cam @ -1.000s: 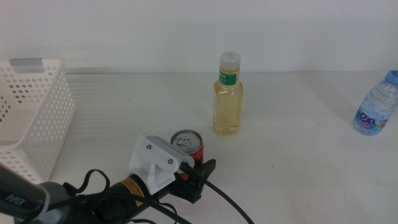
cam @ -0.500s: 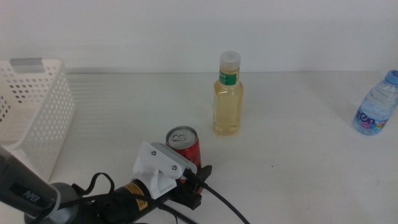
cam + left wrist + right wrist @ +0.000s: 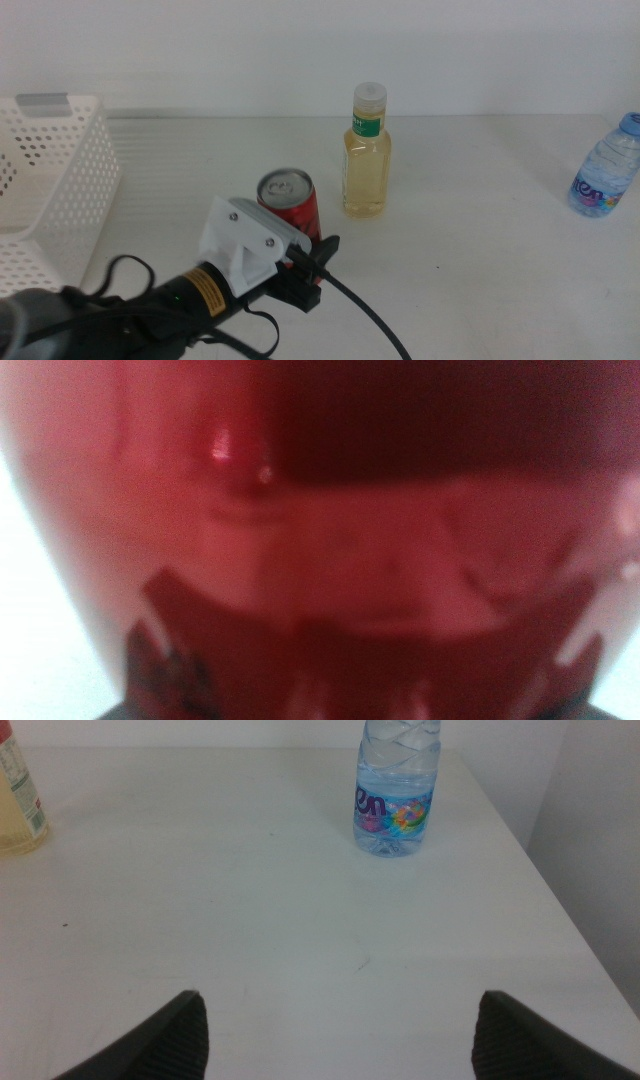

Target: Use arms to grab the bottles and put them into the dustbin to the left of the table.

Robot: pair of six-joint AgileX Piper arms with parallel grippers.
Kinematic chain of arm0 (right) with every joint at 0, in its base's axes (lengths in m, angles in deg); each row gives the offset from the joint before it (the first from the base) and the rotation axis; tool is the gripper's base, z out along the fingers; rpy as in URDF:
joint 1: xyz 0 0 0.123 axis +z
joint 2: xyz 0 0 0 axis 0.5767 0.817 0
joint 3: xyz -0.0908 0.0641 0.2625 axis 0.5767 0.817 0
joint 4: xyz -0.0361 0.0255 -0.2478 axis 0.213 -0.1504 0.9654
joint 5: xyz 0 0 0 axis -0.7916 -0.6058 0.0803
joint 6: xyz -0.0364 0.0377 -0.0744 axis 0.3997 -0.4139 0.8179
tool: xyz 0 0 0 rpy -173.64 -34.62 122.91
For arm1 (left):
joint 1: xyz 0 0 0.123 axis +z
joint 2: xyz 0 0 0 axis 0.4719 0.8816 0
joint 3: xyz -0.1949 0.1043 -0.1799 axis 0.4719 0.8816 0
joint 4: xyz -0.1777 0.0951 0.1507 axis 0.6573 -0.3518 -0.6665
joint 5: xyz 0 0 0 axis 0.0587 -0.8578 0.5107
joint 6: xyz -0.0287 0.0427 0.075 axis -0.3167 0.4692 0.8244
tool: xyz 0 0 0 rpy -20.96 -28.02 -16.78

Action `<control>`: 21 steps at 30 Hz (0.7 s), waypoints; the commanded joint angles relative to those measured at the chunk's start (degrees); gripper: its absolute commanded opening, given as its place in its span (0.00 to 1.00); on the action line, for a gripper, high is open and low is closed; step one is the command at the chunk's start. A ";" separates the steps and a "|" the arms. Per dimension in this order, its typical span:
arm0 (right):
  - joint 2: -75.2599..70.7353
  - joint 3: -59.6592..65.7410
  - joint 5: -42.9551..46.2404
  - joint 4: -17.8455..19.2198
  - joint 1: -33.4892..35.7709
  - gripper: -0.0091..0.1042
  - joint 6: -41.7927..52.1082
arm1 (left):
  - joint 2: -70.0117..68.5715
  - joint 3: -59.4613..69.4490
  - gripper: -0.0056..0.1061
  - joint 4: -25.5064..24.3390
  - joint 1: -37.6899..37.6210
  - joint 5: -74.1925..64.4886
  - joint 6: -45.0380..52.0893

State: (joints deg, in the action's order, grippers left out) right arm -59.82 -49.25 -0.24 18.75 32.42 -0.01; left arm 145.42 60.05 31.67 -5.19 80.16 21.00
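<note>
My left gripper (image 3: 308, 252) is shut on the red soda can (image 3: 290, 200) in front of the table's middle, and the can's base is hidden behind the wrist. That can (image 3: 320, 510) fills the left wrist view as a red blur. The yellow-liquid bottle (image 3: 366, 160) stands upright just behind and to the right of it. The small water bottle (image 3: 603, 170) stands at the far right edge, and the right wrist view shows it (image 3: 395, 790) ahead of my open right gripper (image 3: 335, 1035). The white dustbin (image 3: 60, 180) sits at the left.
The white table (image 3: 480, 260) stretches between the yellow bottle and the water bottle. A black cable trails from the left wrist toward the front edge. The yellow bottle (image 3: 20, 800) shows at the edge of the right wrist view.
The red can has risen and shifted slightly left in my left gripper's hold. The other bottles and the dustbin have not moved.
</note>
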 commanded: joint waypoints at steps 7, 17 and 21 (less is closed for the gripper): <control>-1.57 -0.45 2.86 0.77 0.00 0.78 0.72 | -14.58 -1.48 0.01 1.43 -0.14 -8.00 -0.97; -1.57 -0.45 2.86 0.77 0.00 0.78 0.72 | -24.46 -9.54 0.01 1.38 -0.14 -29.92 -0.75; -1.57 -0.45 2.86 0.77 0.00 0.78 0.72 | -26.42 -13.86 0.01 1.38 -0.14 -35.97 -1.00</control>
State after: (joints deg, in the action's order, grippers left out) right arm -59.82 -49.25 -0.24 18.75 32.42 -0.01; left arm 121.78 49.82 31.85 -5.19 40.16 20.89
